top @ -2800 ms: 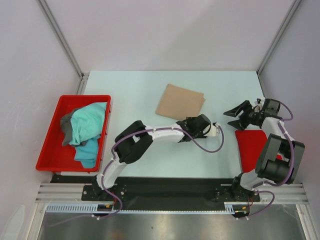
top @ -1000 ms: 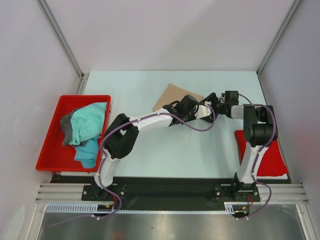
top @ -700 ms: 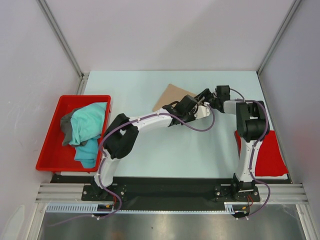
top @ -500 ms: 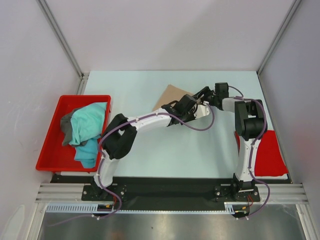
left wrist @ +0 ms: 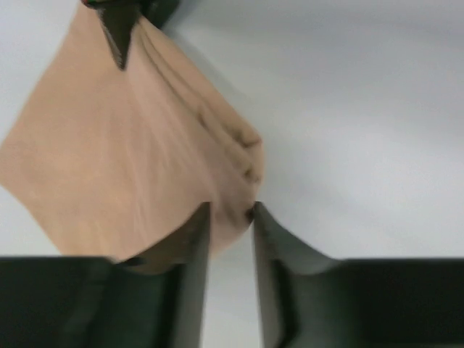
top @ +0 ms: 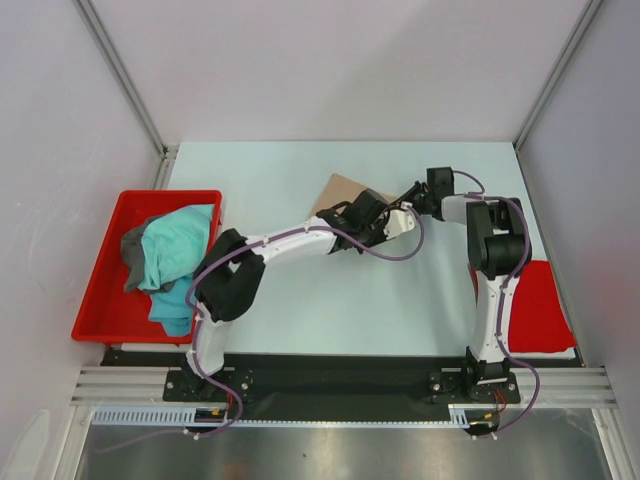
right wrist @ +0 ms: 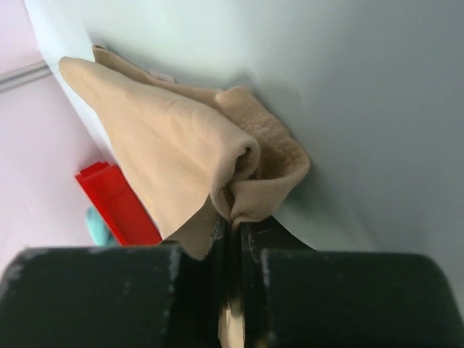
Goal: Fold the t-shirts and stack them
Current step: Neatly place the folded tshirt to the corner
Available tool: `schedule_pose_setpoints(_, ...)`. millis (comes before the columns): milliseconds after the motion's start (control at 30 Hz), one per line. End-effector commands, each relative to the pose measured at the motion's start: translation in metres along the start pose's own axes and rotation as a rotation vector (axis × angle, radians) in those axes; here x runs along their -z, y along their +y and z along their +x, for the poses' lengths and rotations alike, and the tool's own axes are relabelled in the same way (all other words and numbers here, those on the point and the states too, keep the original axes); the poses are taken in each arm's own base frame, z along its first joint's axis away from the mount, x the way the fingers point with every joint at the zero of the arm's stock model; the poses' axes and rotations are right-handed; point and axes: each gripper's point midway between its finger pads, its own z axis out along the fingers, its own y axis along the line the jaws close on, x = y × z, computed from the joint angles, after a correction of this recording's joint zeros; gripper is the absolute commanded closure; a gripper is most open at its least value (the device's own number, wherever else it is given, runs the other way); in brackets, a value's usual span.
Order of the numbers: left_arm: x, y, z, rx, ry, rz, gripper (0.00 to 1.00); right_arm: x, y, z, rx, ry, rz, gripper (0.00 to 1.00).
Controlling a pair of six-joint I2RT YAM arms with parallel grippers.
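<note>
The tan-beige t-shirt lies folded on the table at the back middle, largely covered by both grippers. My left gripper sits at its near corner. In the left wrist view the jaws stand a little apart, open, with the shirt's corner between the tips. My right gripper is shut on a bunched fold of the tan shirt at its right corner, pinched between the fingertips. The teal t-shirt and the dark grey t-shirt lie crumpled in the red tray.
The red tray stands at the table's left edge. A flat red mat lies at the right front, beside the right arm's base. Grey walls close in the back and sides.
The right gripper reached left to the tan shirt's corner and shut on it. The left jaws have parted slightly. The left wrist drifted a little left and back, the right wrist a long way.
</note>
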Motion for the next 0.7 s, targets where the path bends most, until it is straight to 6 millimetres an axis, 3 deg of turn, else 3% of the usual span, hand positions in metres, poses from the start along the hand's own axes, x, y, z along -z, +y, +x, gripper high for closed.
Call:
schedule_pose_setpoints(0, 0.052, -0.006, -0.024, 0.141, -0.087, 0.083, 0.6, 0.019, 0.003, -0.015, 0.121, -0.089, 0.068, 1.0)
schedule_pose_setpoints(33, 0.061, -0.004, -0.028, 0.175, -0.116, 0.083, 0.56, 0.028, 0.011, -0.018, 0.147, -0.106, 0.067, 1.0)
schedule_pose_setpoints(67, 0.073, -0.002, -0.031, 0.213, -0.138, 0.086, 0.5, 0.033, 0.004, -0.016, 0.175, -0.112, 0.116, 1.0)
schedule_pose_setpoints(100, 0.101, -0.004, -0.041, 0.287, -0.199, 0.101, 0.48, 0.04, 0.007, -0.015, 0.192, -0.121, 0.126, 1.0)
schedule_pose_setpoints(133, 0.115, -0.004, -0.045, 0.327, -0.227, 0.103, 0.46, 0.051, 0.016, -0.016, 0.215, -0.143, 0.124, 1.0)
schedule_pose_setpoints(167, 0.131, -0.002, -0.048, 0.37, -0.252, 0.098, 0.44, 0.058, 0.007, -0.014, 0.234, -0.154, 0.178, 1.0)
schedule_pose_setpoints(233, 0.175, -0.004, -0.055, 0.497, -0.299, 0.093, 0.42, 0.078, 0.016, -0.01, 0.274, -0.188, 0.199, 1.0)
schedule_pose_setpoints(267, 0.19, -0.006, -0.057, 0.546, -0.316, 0.1, 0.34, 0.086, 0.008, -0.01, 0.274, -0.208, 0.254, 1.0)
schedule_pose_setpoints(300, 0.198, -0.015, -0.053, 0.644, -0.314, 0.124, 0.33, 0.093, -0.002, -0.004, 0.272, -0.209, 0.288, 1.0)
schedule_pose_setpoints(333, 0.233, -0.017, -0.061, 0.68, -0.39, 0.136, 0.27, 0.102, -0.002, -0.004, 0.271, -0.228, 0.304, 1.0)
schedule_pose_setpoints(400, 0.25, -0.037, -0.051, 0.781, -0.405, 0.194, 0.27, 0.13, -0.013, -0.004, 0.276, -0.287, 0.394, 1.0)
schedule_pose_setpoints(433, 0.277, -0.041, -0.052, 0.791, -0.464, 0.204, 0.27, 0.14, -0.018, -0.005, 0.27, -0.317, 0.431, 1.0)
schedule_pose_setpoints(467, 0.288, -0.049, -0.048, 0.827, -0.477, 0.222, 0.27, 0.159, -0.017, -0.007, 0.269, -0.367, 0.453, 1.0)
schedule_pose_setpoints(533, 0.289, -0.067, -0.028, 0.858, -0.456, 0.249, 0.27, 0.173, -0.025, -0.005, 0.262, -0.398, 0.488, 1.0)
schedule_pose_setpoints(567, 0.307, -0.073, -0.026, 0.865, -0.499, 0.276, 0.27, 0.184, -0.035, -0.004, 0.26, -0.416, 0.555, 1.0)
schedule_pose_setpoints(600, 0.303, -0.082, -0.014, 0.872, -0.474, 0.29, 0.28, 0.196, -0.034, -0.004, 0.258, -0.442, 0.575, 1.0)
schedule_pose_setpoints(667, 0.316, -0.09, -0.005, 0.863, -0.495, 0.306, 0.28, 0.216, -0.047, -0.006, 0.255, -0.495, 0.648, 1.0)
